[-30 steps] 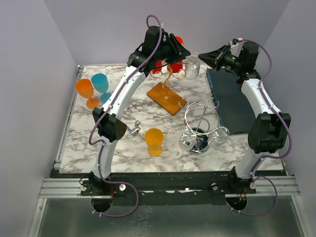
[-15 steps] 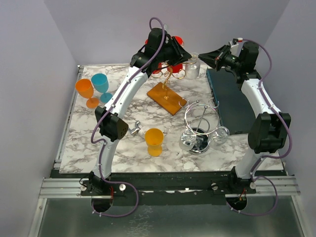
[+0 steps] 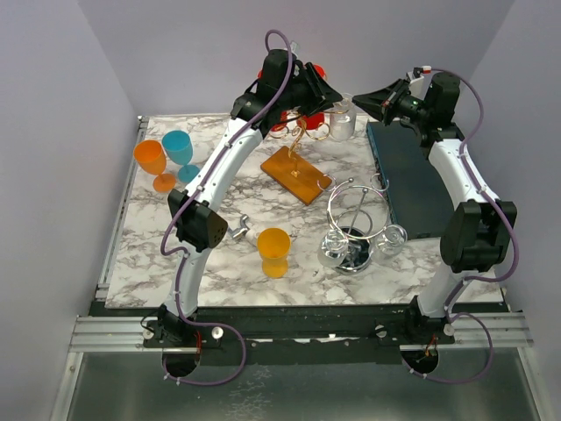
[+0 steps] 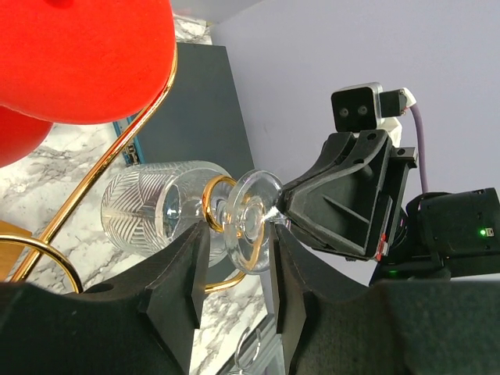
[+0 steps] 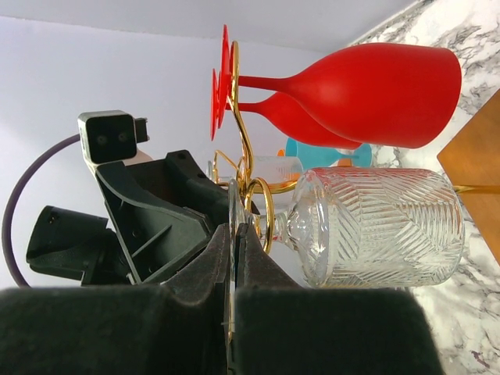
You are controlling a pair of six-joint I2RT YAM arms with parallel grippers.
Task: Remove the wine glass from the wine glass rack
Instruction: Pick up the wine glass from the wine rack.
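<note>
My left pincer (image 4: 233,236) is up at the back of the table by the gold wire wine glass rack on its wooden base (image 3: 295,174). Its fingers (image 4: 173,289) stand part open on either side of the foot of the clear cut-glass wine glass (image 4: 156,207). I cannot tell whether either pad touches the foot, and I would not call that a grip. The two red wine glasses (image 5: 375,78) hang on the same rack, just beside the clear one. The clear glass is on the rack's right end, its stem caught in a gold ring (image 4: 212,205). The patterned bowl is on one side of the ring and the flat foot on the other. Its long axis runs from bowl through ring to foot, and in the overhead view it seems to hang bowl-down. The foot end faces my right pincer (image 5: 233,230), which comes in from the right. That pincer is pinched fully shut on the thin rim of the foot, so it alone has hold of the glass. Both pincers sit at the foot end, none at the bowl. I judge the glass must come out across its stem, through the ring's open side, not along its axis.
</note>
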